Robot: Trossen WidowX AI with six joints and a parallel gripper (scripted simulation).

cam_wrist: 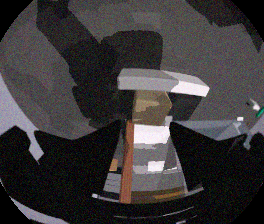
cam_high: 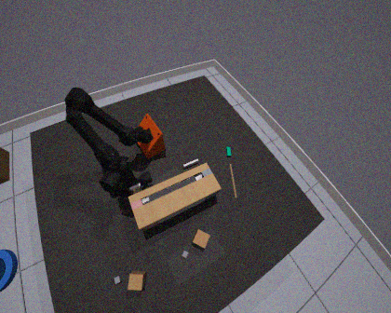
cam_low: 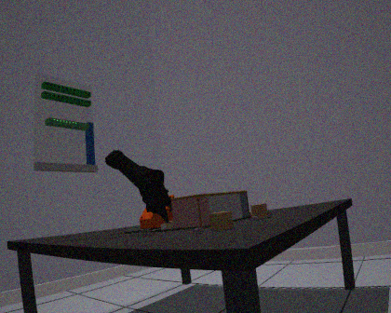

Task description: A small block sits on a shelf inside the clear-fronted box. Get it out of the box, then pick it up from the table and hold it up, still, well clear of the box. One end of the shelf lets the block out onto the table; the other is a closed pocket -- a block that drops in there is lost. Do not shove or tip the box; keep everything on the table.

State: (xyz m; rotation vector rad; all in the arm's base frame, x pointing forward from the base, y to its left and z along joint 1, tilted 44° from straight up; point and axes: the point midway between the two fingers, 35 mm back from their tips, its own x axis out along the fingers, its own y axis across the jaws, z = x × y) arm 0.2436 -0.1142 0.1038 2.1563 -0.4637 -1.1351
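Note:
The box (cam_high: 175,200) (cam_low: 184,214) has a wooden top with a long slot and a pinkish left end. A small tan block (cam_wrist: 152,107) shows just ahead of my fingertips, beside a whitish bar (cam_wrist: 148,80); it seems to be on the table near the box's left end, outside the box. My gripper (cam_wrist: 145,124) (cam_low: 166,220) is part open, low beside the left end of the box, with one fingertip either side of the near edge of the block. I cannot tell whether the fingertips touch it. In the top view my arm hides the block.
An orange stand (cam_high: 152,140) is close behind the gripper. A second white bar (cam_high: 191,163) lies near the box's right end. A green block (cam_high: 229,151) and a thin stick (cam_high: 233,182) lie beyond. Two wooden cubes (cam_high: 201,238) (cam_high: 136,281) are on the box's other side.

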